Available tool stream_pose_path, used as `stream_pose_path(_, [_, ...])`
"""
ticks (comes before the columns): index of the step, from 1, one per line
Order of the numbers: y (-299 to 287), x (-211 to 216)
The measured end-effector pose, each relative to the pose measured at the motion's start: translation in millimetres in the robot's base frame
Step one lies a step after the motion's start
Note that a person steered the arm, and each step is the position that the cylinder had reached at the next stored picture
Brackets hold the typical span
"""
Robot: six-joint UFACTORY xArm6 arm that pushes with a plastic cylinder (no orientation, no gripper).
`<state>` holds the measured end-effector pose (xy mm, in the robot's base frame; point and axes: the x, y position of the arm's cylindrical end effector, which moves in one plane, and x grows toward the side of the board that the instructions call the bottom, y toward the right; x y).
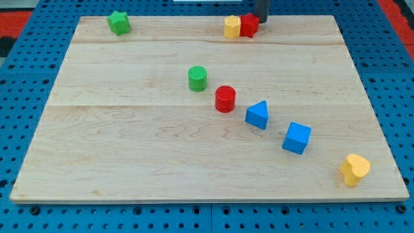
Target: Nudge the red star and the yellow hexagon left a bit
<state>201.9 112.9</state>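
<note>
The red star (pixel 250 24) sits near the view's top edge of the wooden board (pixel 129 149), touching the yellow hexagon (pixel 232 27) on its left. My tip (pixel 261 20) comes down from the view's top and stands right against the red star's right side.
A green star (pixel 118 22) lies at the top left. A green cylinder (pixel 197 78), a red cylinder (pixel 225 99), a blue triangular block (pixel 257 114) and a blue cube (pixel 297 137) run in a diagonal line across the middle. A yellow heart-like block (pixel 354 169) lies at the bottom right.
</note>
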Motion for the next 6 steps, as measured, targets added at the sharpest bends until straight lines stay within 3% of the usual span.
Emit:
stream_pose_path(2, [32,2])
stream_pose_path(3, [110,11])
stream_pose_path(6, [114,12])
